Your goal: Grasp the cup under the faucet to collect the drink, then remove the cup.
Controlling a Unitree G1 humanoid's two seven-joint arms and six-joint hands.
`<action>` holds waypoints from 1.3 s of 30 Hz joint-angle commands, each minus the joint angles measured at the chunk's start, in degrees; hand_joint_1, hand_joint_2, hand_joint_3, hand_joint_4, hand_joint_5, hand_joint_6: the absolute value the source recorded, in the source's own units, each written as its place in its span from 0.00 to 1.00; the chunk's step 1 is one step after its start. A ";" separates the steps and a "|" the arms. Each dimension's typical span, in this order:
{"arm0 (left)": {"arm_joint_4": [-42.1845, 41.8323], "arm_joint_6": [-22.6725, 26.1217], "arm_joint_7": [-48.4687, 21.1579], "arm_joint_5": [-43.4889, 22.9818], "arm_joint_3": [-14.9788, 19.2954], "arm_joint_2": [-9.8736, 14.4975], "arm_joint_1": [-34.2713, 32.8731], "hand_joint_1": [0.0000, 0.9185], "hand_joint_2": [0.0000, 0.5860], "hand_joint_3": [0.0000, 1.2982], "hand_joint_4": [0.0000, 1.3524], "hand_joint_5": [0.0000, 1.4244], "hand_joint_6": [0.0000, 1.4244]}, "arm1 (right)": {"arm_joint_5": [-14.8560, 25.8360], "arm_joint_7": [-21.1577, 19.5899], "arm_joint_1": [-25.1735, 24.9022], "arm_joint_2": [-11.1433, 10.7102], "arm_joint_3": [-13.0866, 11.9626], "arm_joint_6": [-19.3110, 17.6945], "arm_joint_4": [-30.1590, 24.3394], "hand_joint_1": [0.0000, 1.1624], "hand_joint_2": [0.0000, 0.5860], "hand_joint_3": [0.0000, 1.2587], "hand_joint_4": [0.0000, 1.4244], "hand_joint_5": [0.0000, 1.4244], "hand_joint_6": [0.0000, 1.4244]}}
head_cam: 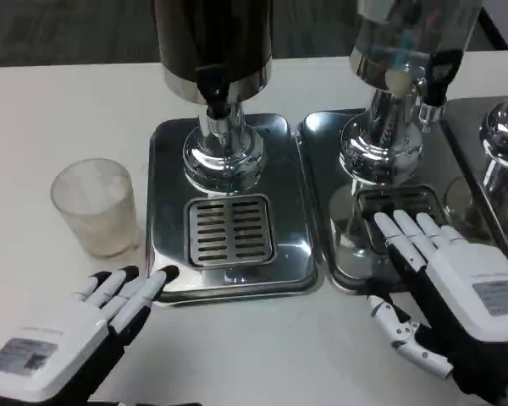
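Observation:
A frosted clear cup [94, 207] stands upright on the white table, left of the steel drip tray [165, 152], not under the faucet [214, 93] of the dark dispenser. My left hand [76, 326] lies at the front left, open, fingers reaching toward the tray's front corner, below and apart from the cup. My right hand [449, 288] is open, fingers stretched over the grate of the second tray [317, 135], thumb hanging toward the table. Neither hand holds anything.
A second dispenser [389, 110] with a clear tank stands on the right tray, and part of a third chrome stand [504, 135] shows at the right edge. The slotted grate [229, 230] sits in front of the dark dispenser's base. Bare white table lies along the front.

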 commanded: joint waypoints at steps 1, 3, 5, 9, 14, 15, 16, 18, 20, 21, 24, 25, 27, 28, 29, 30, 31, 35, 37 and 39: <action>0.58 -0.19 -0.32 0.03 -0.53 0.46 -0.71 0.00 0.12 0.00 0.00 0.00 0.00 | 0.18 -0.42 -0.12 -0.07 -0.61 0.18 -0.37 0.01 0.83 0.03 0.00 0.00 0.04; 0.26 -0.05 -0.37 0.23 -0.76 0.33 -0.76 0.00 0.12 0.00 0.00 0.00 0.00 | 0.47 -0.66 0.21 -0.14 -0.98 0.06 -0.36 0.01 0.83 0.03 0.00 0.00 0.04; -0.13 0.13 -0.37 0.36 -0.89 0.22 -0.65 0.00 0.12 0.00 0.00 0.00 0.00 | 0.89 -0.96 0.68 -0.26 -1.36 -0.16 -0.29 0.01 0.83 0.03 0.00 0.00 0.04; -1.20 0.04 -0.26 1.01 -1.50 0.06 0.10 0.00 0.12 0.00 0.00 0.00 0.00 | 1.89 -1.50 1.37 -0.83 -2.29 -1.12 0.35 0.01 0.83 0.04 0.00 0.00 0.04; -0.94 -0.08 0.67 0.08 -0.82 -0.48 0.38 0.00 0.11 0.00 0.00 0.00 0.00 | 2.46 -1.49 0.62 -0.71 -2.25 -1.34 0.86 0.01 0.83 0.04 0.00 0.00 0.04; -0.85 -0.07 0.83 -0.24 -0.62 -0.64 0.32 0.00 0.11 0.00 0.00 0.00 0.00 | 2.58 -1.51 0.46 -0.74 -2.29 -1.37 0.96 0.01 0.83 0.04 0.00 0.00 0.04; -0.80 -0.04 0.89 -0.44 -0.49 -0.76 0.23 0.00 0.11 0.00 0.00 0.00 0.00 | 2.74 -1.50 0.31 -0.75 -2.33 -1.38 1.05 0.01 0.83 0.04 0.00 0.00 0.04; -0.45 -0.46 1.71 -1.31 0.11 -1.15 0.10 0.00 0.10 0.00 0.00 0.00 0.00 | 2.94 -1.50 0.12 -0.76 -2.38 -1.38 1.19 0.01 0.83 0.04 0.00 0.00 0.04; -0.21 -0.82 2.59 -2.09 0.82 -1.45 -0.09 0.00 0.10 0.00 0.00 0.00 0.00 | 3.18 -1.43 -0.05 -0.62 -2.38 -1.26 1.24 0.01 0.83 0.05 0.00 0.00 0.05; -0.18 -0.91 3.13 -2.27 1.36 -1.62 -0.23 0.00 0.09 0.00 0.00 0.00 0.00 | 3.23 -1.32 -0.19 -0.52 -2.31 -1.11 1.21 0.01 0.83 0.05 0.00 0.00 0.05; 1.15 -1.80 4.28 -3.93 2.92 -1.62 -1.20 0.00 0.08 0.00 0.00 0.00 0.00 | 2.92 -0.68 -0.92 0.27 -1.56 -0.27 0.98 0.01 0.83 0.05 0.00 0.00 0.05; 2.31 -2.41 4.62 -5.00 3.28 -1.44 -1.83 0.00 0.07 0.00 0.00 0.00 0.00 | 2.58 -0.53 -1.10 0.65 -1.13 0.03 0.88 0.01 0.83 0.05 0.00 0.01 0.05; 4.10 -3.57 4.83 -6.49 3.64 -1.23 -2.87 0.00 0.07 0.00 0.00 0.00 0.00 | 2.26 -0.31 -1.26 1.19 -0.59 0.54 0.72 0.01 0.83 0.06 0.00 0.01 0.06; 5.18 -4.03 4.85 -7.55 3.72 -1.28 -3.98 0.00 0.07 0.00 0.00 0.00 0.00 | 2.19 -0.26 -1.32 1.35 -0.43 0.74 0.67 0.01 0.83 0.07 0.00 0.01 0.06; 6.17 -4.50 4.82 -8.42 3.86 -1.22 -4.87 0.00 0.07 0.00 0.00 0.00 0.00 | 2.15 -0.18 -1.52 1.75 -0.18 1.15 0.61 0.01 0.83 0.07 0.00 0.02 0.06; 7.43 -5.03 4.71 -9.61 3.99 -1.11 -5.99 0.00 0.06 0.00 0.00 0.00 0.00 | 2.07 -0.07 -1.84 2.14 0.13 1.57 0.51 0.01 0.84 0.08 0.00 0.02 0.06; 8.63 -5.26 4.57 -10.79 4.11 -1.16 -7.12 0.00 0.05 0.00 0.00 0.00 0.01 | 1.91 -0.02 -2.15 2.43 0.38 1.88 0.35 0.02 0.84 0.08 0.01 0.02 0.06; 13.69 -5.24 4.85 -13.21 4.46 -1.20 -12.11 0.00 0.03 0.00 0.00 0.00 0.05 | 1.57 0.18 -3.12 3.17 1.00 2.56 0.06 0.03 0.84 0.09 0.01 0.02 0.06; 15.97 -5.37 5.32 -13.50 4.73 -1.16 -14.26 0.00 0.01 0.00 0.00 0.00 0.05 | 1.52 0.17 -3.25 3.44 1.25 2.80 -0.02 0.04 0.84 0.10 0.02 0.03 0.07; 18.41 -5.61 6.63 -13.40 5.16 -1.31 -16.70 0.00 0.00 0.00 0.00 0.00 0.04 | 1.66 0.00 -3.04 3.49 1.32 2.77 -0.05 0.04 0.84 0.10 0.02 0.03 0.07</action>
